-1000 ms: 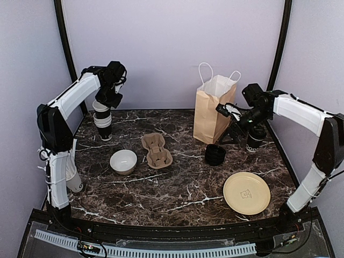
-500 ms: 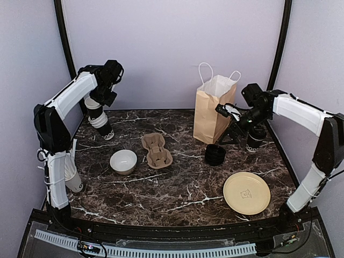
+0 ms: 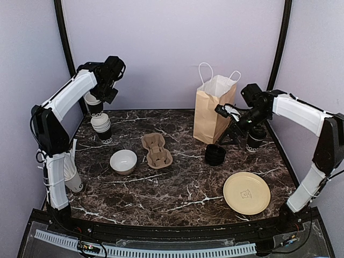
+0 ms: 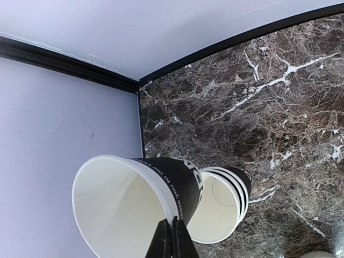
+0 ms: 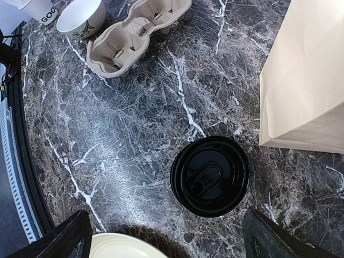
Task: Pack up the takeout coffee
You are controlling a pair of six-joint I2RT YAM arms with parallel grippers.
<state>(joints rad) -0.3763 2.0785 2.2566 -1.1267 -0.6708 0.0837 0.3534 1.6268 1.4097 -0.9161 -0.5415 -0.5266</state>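
Observation:
My left gripper (image 3: 101,92) is shut on the rim of one lidless black cup (image 3: 95,105) with a white inside, held just above the nested cup stack (image 3: 102,129) at the back left. In the left wrist view the closed fingertips (image 4: 173,236) pinch that cup's rim (image 4: 161,188) over the stack (image 4: 228,196). My right gripper (image 3: 228,125) is open and empty above the low stack of black lids (image 3: 215,155), (image 5: 210,176). A black cup with white lettering (image 3: 256,138) stands under my right wrist, its top hidden. No lidded cup shows clearly.
A brown paper bag (image 3: 214,110), (image 5: 309,80) stands open at the back. A cardboard cup carrier (image 3: 156,150), (image 5: 134,35) and a white bowl (image 3: 123,161) lie mid-table. A cream plate (image 3: 246,193) is front right. A white cup (image 3: 72,180) stands by the left arm's base.
My left gripper has pulled the top cup up off the nested stack, tilting the stack on the way; the stack now stands upright again. The right arm has hardly moved.

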